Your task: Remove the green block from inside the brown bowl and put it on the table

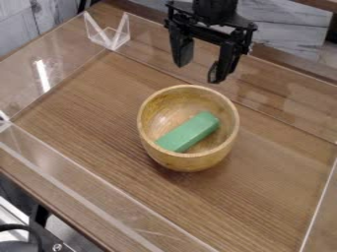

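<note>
"While the claw [206, 77] hangs over the far side of the bowl [158, 106], where's the block [188, 132]?"

"Inside the bowl, lying on its bottom, set slantwise, a bright green bar."

"And the claw, is it gripping anything?"

"No, its fingers are spread wide with nothing between them, and the block lies apart from them, nearer the camera."

"What's under the bowl?"

"The table [105, 148], brown wood grain, stretching out around the bowl on every side."
</note>
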`<action>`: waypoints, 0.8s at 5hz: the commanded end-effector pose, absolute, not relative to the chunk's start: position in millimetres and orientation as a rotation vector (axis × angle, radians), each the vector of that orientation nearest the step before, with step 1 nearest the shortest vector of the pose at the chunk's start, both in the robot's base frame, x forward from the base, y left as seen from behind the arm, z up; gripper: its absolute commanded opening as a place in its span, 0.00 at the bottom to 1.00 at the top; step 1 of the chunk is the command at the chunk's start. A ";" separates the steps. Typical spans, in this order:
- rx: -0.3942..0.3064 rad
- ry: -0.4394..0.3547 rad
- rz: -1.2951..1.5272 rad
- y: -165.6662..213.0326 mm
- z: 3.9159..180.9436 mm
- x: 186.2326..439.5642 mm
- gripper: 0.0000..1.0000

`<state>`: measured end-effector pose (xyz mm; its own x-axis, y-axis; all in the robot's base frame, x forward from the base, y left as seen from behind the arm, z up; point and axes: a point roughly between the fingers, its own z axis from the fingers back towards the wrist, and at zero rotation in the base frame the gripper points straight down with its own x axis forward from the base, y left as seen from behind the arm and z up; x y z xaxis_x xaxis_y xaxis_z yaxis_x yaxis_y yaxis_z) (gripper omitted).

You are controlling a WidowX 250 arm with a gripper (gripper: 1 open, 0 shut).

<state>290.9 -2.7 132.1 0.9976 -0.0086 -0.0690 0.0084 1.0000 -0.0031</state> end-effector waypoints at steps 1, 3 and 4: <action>-0.006 0.060 -0.025 0.9 120.3 284.9 1.00; 0.002 0.020 -0.145 2.5 67.9 253.3 1.00; -0.006 -0.009 -0.157 2.4 59.2 253.1 1.00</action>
